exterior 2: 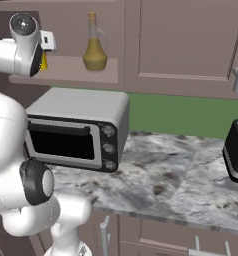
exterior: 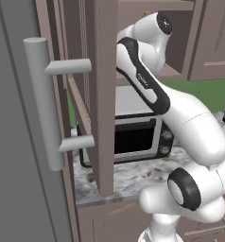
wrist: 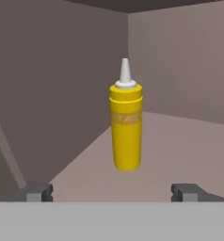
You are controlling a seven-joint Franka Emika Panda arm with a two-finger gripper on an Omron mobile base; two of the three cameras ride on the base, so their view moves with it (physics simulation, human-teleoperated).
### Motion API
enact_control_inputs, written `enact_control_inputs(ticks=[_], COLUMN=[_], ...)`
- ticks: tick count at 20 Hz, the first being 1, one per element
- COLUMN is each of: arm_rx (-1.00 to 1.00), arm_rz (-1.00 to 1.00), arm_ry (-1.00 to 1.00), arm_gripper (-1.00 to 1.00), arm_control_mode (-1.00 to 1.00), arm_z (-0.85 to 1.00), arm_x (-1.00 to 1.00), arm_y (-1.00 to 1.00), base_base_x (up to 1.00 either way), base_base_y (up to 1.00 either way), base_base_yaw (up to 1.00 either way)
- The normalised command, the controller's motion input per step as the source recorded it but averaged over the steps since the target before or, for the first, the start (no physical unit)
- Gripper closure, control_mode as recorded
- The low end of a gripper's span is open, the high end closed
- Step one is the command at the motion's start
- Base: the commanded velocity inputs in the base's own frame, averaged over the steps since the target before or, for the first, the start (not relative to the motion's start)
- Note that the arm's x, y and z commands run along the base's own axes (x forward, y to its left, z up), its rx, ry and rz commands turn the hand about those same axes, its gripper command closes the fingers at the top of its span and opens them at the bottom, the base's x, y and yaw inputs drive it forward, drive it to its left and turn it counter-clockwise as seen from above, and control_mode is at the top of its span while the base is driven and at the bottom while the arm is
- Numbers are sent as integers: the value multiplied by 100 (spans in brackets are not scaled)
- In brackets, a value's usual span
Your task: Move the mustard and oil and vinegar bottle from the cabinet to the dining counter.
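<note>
Dark finger tips [wrist: 36, 192] of the two-finger gripper [wrist: 112, 193] spread wide, empty, framing the small yellow plastic squeeze bottle of mustard [wrist: 126, 127] for a likely side grasp; upright on the smooth shelf of the brownish-mauve cabinet [wrist: 175, 146], white pointed nozzle up, short of the tips; clear bulbous glass oil and vinegar bottle [exterior 2: 94, 50] further along the shelf, above the grey toaster oven [exterior 2: 76, 132].

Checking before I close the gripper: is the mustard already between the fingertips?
No. In the hand view the mustard stands upright on the cabinet shelf ahead of the open gripper, untouched.
</note>
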Motion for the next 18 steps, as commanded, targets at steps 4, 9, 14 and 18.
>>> enact_control_inputs(ticks=[4,9,14,18], arm_rx=[0,0,0,0], arm_rz=[0,0,0,0], arm_ry=[1,0,0,0], arm_gripper=[-100,-100,-100,-100], arm_control_mode=[-100,-100,-100,-100], arm_z=[-4,-4,-12,-12], arm_x=[47,47,37,28], arm_y=[24,27,14,6], base_base_x=[0,0,0,0], base_base_y=[0,0,0,0], base_base_yaw=[0,0,0,0])
